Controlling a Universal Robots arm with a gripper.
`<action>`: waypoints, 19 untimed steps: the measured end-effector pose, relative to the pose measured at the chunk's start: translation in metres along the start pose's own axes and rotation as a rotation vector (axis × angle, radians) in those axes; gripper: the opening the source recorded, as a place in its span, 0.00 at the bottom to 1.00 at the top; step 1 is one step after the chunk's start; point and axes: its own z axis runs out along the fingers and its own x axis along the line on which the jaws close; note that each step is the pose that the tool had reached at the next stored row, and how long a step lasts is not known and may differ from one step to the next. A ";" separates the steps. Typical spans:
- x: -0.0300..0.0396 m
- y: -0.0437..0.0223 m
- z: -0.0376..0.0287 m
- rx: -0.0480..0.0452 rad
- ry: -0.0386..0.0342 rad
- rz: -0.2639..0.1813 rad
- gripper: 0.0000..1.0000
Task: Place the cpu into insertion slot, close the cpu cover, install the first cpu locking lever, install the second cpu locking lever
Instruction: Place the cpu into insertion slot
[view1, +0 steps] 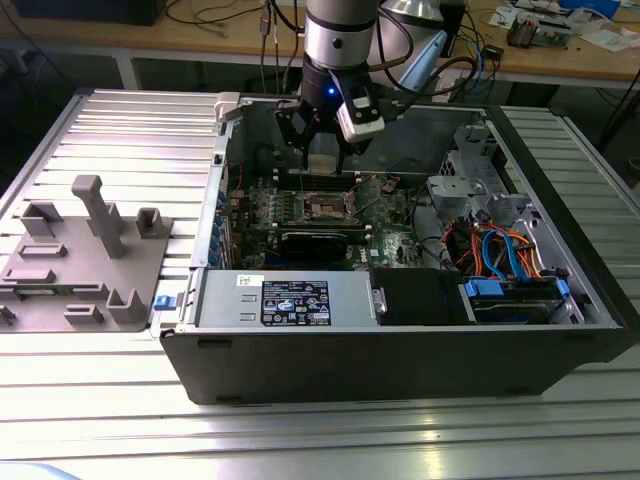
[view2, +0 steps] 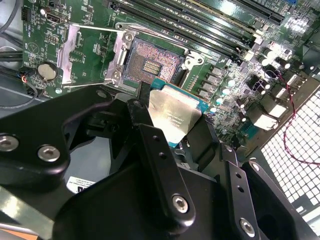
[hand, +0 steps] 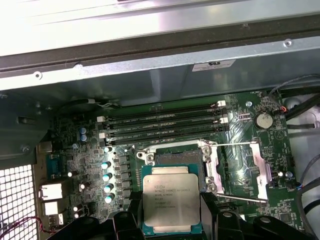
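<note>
Both edges of the cpu (hand: 171, 197) are clamped by the closed end effector (hand: 171, 217), keeping it level just short of the insertion slot (hand: 176, 156); the cpu cover (hand: 256, 167) is swung open beside the slot, leaving it exposed.

Silver-topped cpu (hand: 171, 200) near the bare insertion slot (view2: 151, 62), cpu cover (hand: 261, 167) open alongside.

Ribbed aluminium table (view1: 120, 130), wooden bench (view1: 205, 45) strewn with cables (view1: 215, 12) along the back.
</note>
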 end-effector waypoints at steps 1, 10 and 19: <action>0.0000 0.0000 0.0000 0.0000 0.0000 0.001 0.55; 0.0000 0.0000 0.0003 -0.0001 -0.0007 0.010 0.55; 0.0000 0.0000 0.0006 -0.0001 -0.0013 0.017 0.55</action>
